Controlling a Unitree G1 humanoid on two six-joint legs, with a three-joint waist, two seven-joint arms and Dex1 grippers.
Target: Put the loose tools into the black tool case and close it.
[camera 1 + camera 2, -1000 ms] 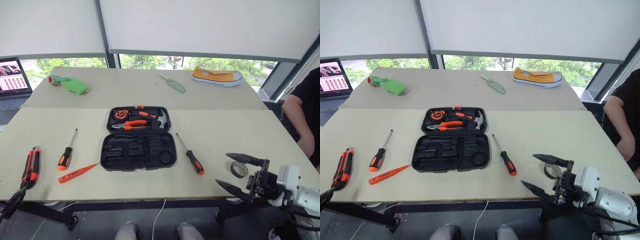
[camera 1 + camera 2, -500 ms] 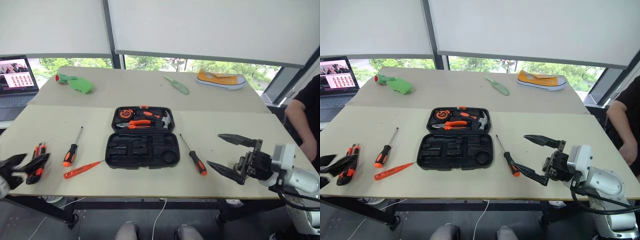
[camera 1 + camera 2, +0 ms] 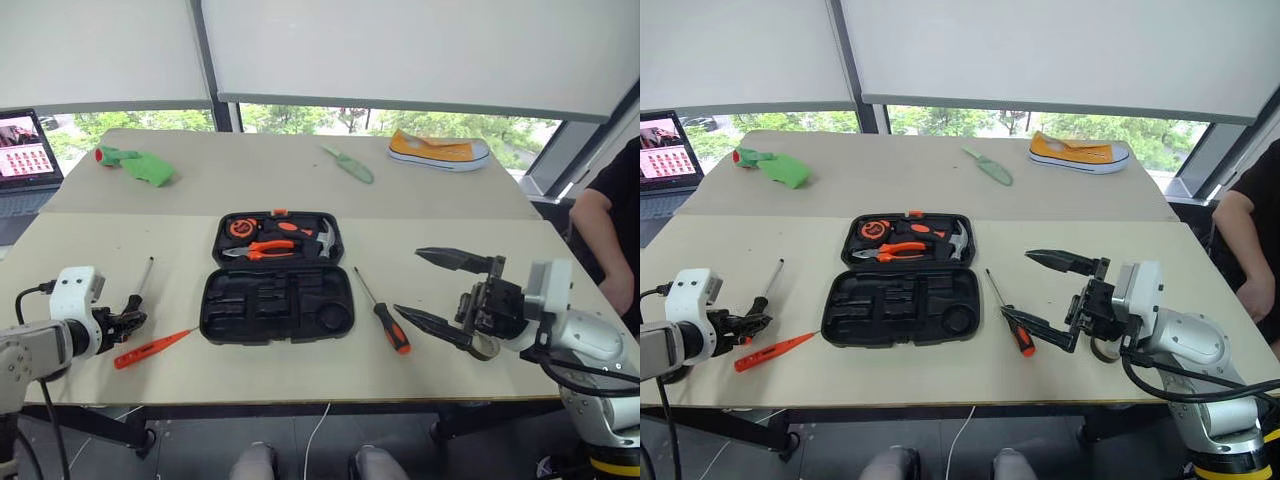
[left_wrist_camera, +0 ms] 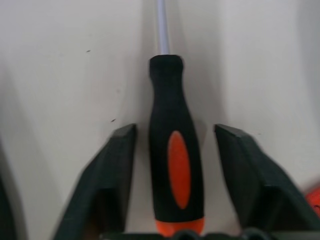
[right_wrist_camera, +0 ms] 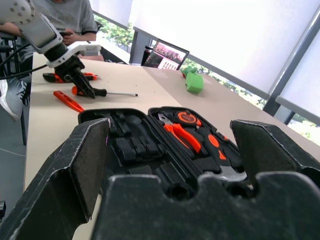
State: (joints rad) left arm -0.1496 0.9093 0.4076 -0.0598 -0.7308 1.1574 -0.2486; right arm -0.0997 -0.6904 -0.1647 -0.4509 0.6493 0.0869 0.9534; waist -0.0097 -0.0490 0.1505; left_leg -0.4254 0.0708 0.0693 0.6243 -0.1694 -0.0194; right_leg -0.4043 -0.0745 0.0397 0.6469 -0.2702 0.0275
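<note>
— How was the light?
— Bright, even daylight came through the window strip (image 3: 330, 118) under the drawn blinds (image 3: 400, 45); shadows on the table (image 3: 450, 200) were faint.
— Any blur?
— The left wrist view was soft, the screwdriver handle (image 4: 175, 150) blurred. In the right wrist view the near fingers (image 5: 85, 165) were fairly sharp.

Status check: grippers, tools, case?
Left gripper open astride screwdriver handle, not gripping. Right gripper open, empty. Tool case open; nothing blocking.

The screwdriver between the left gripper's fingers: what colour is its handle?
Black with an orange oval inset and orange butt, clearest in the left wrist view.
</note>
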